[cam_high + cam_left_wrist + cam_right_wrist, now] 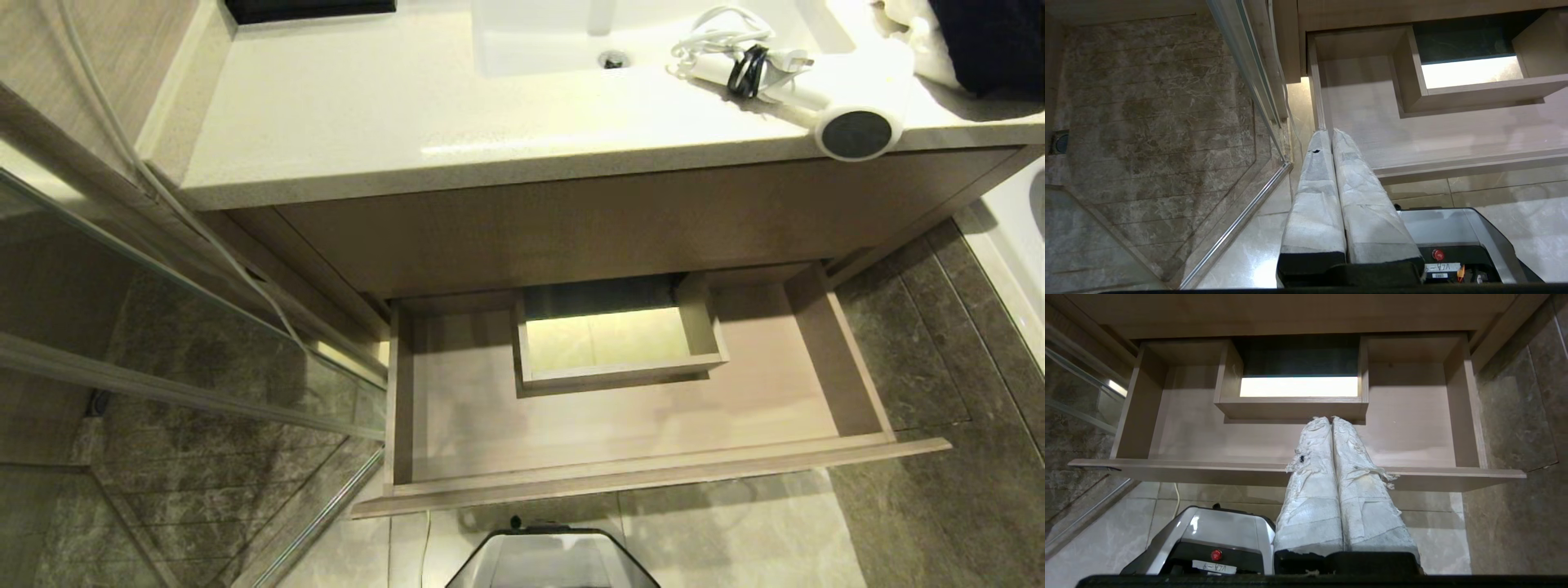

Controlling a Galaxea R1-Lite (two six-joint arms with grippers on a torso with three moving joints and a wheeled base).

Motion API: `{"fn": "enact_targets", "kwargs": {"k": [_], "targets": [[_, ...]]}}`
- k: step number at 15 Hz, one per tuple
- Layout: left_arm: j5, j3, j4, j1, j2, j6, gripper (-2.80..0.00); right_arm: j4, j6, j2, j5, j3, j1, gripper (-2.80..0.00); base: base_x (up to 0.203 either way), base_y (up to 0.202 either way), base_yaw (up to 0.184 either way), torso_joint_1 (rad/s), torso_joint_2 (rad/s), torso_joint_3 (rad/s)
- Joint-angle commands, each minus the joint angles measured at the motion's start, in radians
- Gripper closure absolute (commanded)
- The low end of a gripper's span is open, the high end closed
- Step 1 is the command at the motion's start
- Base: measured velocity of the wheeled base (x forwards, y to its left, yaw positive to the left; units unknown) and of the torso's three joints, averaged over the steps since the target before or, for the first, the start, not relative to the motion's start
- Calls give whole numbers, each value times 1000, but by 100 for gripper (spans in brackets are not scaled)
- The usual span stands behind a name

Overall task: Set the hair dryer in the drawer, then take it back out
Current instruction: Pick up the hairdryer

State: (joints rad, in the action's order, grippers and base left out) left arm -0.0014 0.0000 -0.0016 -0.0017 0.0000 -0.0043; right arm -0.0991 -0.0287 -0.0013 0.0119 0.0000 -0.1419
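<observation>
Both end effectors, left point(1331, 132) and right point(1330, 419), hung pressed shut and empty before the pulled-out drawer point(637, 474) at lower centre, while the hair dryer point(849, 114) lay on the bench point(343, 122), upper right, beside the sink point(539, 41).

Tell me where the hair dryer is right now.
In the head view, the hair dryer lies on the countertop, right of the sink, above the open drawer.

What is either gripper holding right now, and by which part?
Nothing. The left gripper and right gripper are both shut on air above the open drawer. The hair dryer lies untouched on the countertop.
</observation>
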Motion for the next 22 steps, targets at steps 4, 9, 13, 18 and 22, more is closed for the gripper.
{"fn": "enact_targets", "kwargs": {"k": [4, 9, 13, 18, 22], "targets": [[0, 0, 0, 0, 0, 0, 0, -1, -2, -39, -1, 40, -1, 0, 0, 0, 0, 150, -297, -139], [0, 0, 0, 0, 0, 0, 0, -2, 4, -39, 0, 40, -1, 0, 0, 0, 0, 0, 0, 0], [0, 0, 0, 0, 0, 0, 0, -2, 5, -39, 0, 40, -1, 0, 0, 0, 0, 0, 0, 0], [0, 0, 0, 0, 0, 0, 0, -4, -14, -39, 3, 40, -1, 0, 0, 0, 0, 0, 0, 0], [0, 0, 0, 0, 0, -2, 0, -2, -48, -39, 5, 40, -1, 0, 0, 0, 0, 74, 3, 85]]}}
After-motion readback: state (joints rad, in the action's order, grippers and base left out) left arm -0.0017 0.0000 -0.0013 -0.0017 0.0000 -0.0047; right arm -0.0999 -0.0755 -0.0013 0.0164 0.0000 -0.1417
